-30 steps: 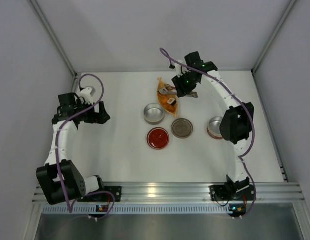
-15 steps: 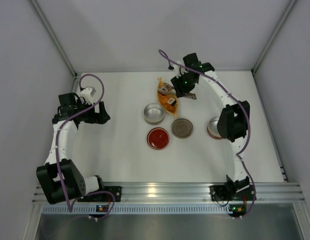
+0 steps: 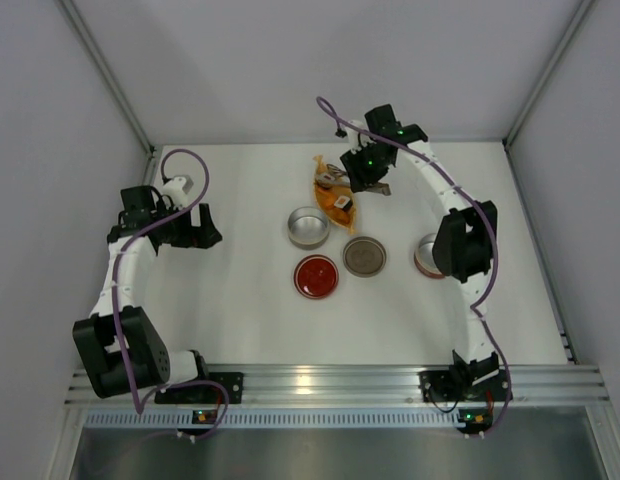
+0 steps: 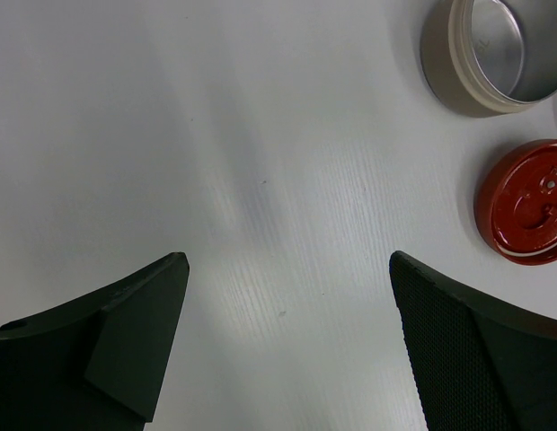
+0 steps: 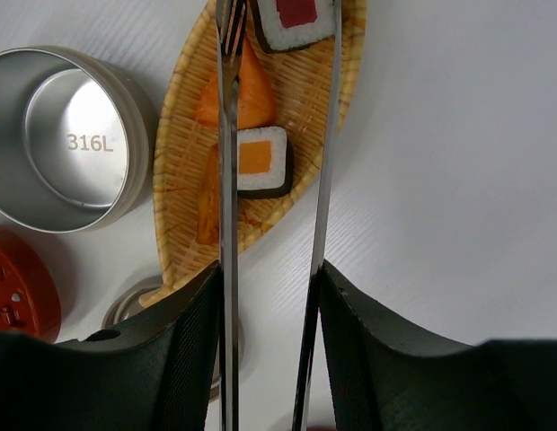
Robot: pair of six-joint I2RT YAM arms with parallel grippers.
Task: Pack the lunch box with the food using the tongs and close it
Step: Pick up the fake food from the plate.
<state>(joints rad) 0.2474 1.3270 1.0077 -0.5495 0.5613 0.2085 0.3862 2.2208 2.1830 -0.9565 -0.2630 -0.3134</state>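
Note:
My right gripper (image 5: 268, 269) is shut on the silver tongs (image 5: 226, 180), one arm against each finger, and hangs over the orange leaf-shaped dish (image 5: 305, 108). The tongs stand apart, their arms passing on either side of a dark-edged cube with a red top (image 5: 295, 20). More food lies in the dish: a cube with an orange top (image 5: 263, 160) and orange lumps (image 5: 238, 99). The round steel lunch box (image 5: 76, 139) stands uncovered left of the dish, with its grey-brown lid (image 3: 316, 276) nearby. My left gripper (image 4: 287, 260) is open over bare table.
The grey-brown lid lies beside a red lid. Another round container (image 3: 428, 255) sits at the right, partly hidden by my right arm. White walls enclose the table on three sides.
My right gripper and the tongs have shifted slightly toward the far end of the dish, and the right elbow has swung a little left. The left arm has barely moved.

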